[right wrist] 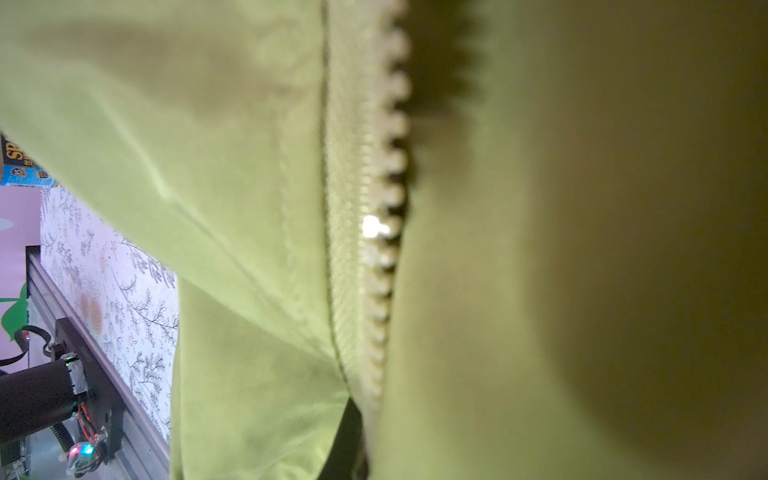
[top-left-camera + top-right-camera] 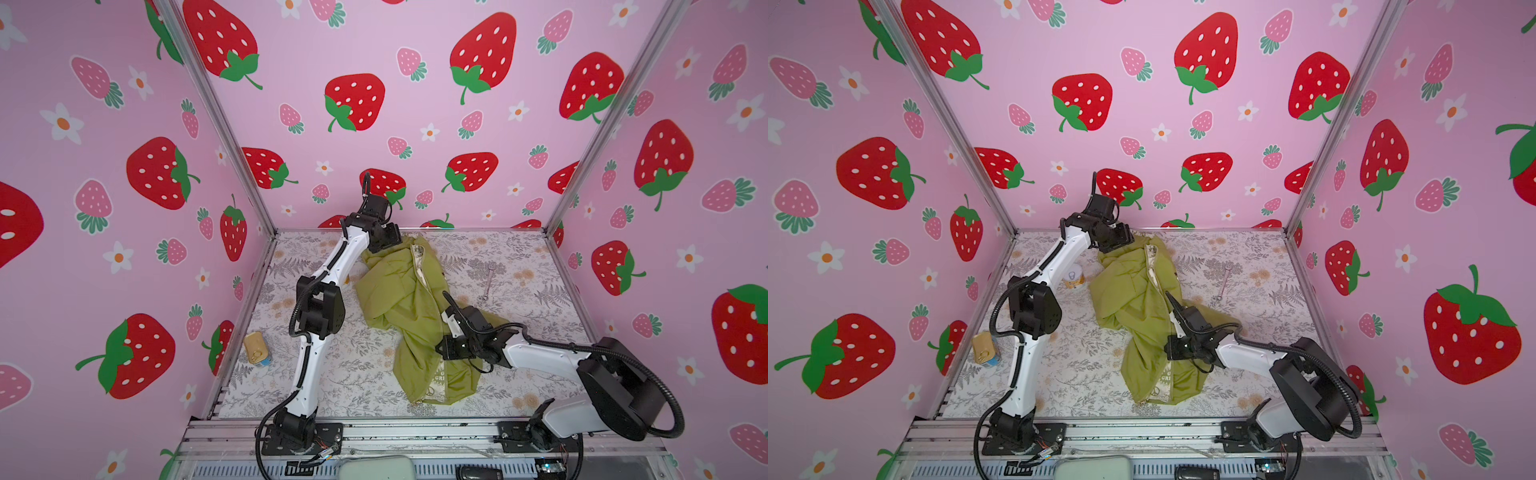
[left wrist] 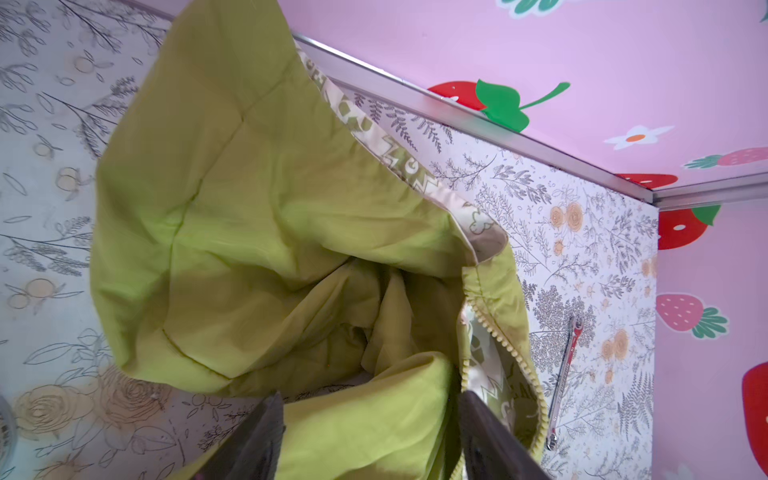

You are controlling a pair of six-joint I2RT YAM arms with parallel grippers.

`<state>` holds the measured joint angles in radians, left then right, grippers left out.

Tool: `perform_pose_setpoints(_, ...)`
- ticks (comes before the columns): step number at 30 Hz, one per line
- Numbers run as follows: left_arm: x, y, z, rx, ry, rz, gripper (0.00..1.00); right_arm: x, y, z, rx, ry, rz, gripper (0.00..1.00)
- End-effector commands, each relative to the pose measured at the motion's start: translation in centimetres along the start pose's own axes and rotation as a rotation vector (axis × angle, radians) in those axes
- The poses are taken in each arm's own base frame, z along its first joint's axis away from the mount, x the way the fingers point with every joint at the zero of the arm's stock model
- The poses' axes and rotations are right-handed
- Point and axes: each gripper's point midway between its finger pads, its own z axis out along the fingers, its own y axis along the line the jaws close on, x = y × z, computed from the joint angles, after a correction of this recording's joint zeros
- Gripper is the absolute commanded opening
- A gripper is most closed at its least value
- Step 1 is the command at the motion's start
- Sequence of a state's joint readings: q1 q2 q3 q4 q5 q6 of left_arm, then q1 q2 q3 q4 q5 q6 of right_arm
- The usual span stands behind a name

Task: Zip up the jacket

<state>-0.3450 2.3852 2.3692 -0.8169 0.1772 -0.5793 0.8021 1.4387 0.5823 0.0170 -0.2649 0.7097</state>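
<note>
The olive-green jacket (image 2: 395,299) (image 2: 1125,291) lies crumpled along the middle of the floral table, its cream-toothed zipper (image 2: 422,274) running down the front. My left gripper (image 2: 390,246) (image 2: 1122,245) hangs over the jacket's far end. In the left wrist view it (image 3: 370,432) is open, with a fold of green fabric (image 3: 270,228) lying loose between the two dark fingers (image 3: 266,436). My right gripper (image 2: 449,301) (image 2: 1173,301) sits mid-jacket, shut on the fabric beside the zipper teeth (image 1: 386,208). The cloth (image 1: 208,124) hides almost all of its jaws.
A silver wrench (image 2: 487,284) (image 3: 563,374) lies right of the jacket. A gold tin (image 2: 257,348) stands near the left wall, and a white cup (image 2: 1074,277) sits behind the left arm. The back wall rail (image 3: 498,124) runs close behind the jacket's far end.
</note>
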Motion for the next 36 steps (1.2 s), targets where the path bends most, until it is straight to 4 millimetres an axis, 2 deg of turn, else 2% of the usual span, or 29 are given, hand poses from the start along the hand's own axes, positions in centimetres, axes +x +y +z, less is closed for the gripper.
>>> perform_pose_setpoints(1, 2.9, -0.7, 1.6, 0.032, 0.078, 0.014, 0.69, -0.5, -0.3, -0.2, 0.027, -0.01, 0.006, 0.0)
perform_pose_setpoints(4, 4.5, 0.4, 2.0, 0.01, 0.104, 0.008, 0.69, -1.2, -0.1, -0.5, 0.026, -0.024, -0.001, 0.1)
perform_pose_setpoints(9, 6.3, 2.7, 2.0, -0.053, 0.111, 0.021, 0.7, -3.8, 0.6, -2.6, 0.027, -0.095, -0.016, 0.44)
perform_pose_setpoints(11, 6.6, 3.1, 1.7, -0.059, 0.107, 0.024, 0.7, -5.2, 1.0, -3.8, 0.025, -0.136, -0.02, 0.51)
perform_pose_setpoints(12, 6.6, 3.0, 1.4, -0.058, 0.101, 0.026, 0.7, -5.9, 1.1, -4.3, 0.023, -0.154, -0.019, 0.58)
perform_pose_setpoints(15, 6.7, 2.6, 0.4, -0.035, 0.087, 0.033, 0.7, -8.6, 1.1, -6.5, 0.018, -0.233, -0.013, 0.67)
perform_pose_setpoints(19, 6.3, 1.9, -1.9, -0.015, 0.059, 0.061, 0.71, -11.9, -0.2, -8.0, 0.044, -0.308, 0.007, 0.78)
perform_pose_setpoints(22, 6.7, 2.0, -3.4, -0.021, 0.051, 0.08, 0.72, -13.8, -1.8, -7.6, 0.067, -0.322, 0.033, 0.81)
perform_pose_setpoints(27, 8.9, 3.7, -5.1, -0.058, 0.072, 0.081, 0.75, -16.4, -4.0, -5.2, 0.055, -0.315, 0.064, 0.85)
perform_pose_setpoints(32, 12.9, 5.7, -5.8, -0.056, 0.119, 0.018, 0.76, -17.0, -5.6, -1.7, 0.05, -0.257, 0.085, 0.83)
perform_pose_setpoints(36, 15.3, 7.1, -5.7, -0.054, 0.136, -0.034, 0.77, -16.7, -6.1, 0.3, 0.026, -0.233, 0.107, 0.76)
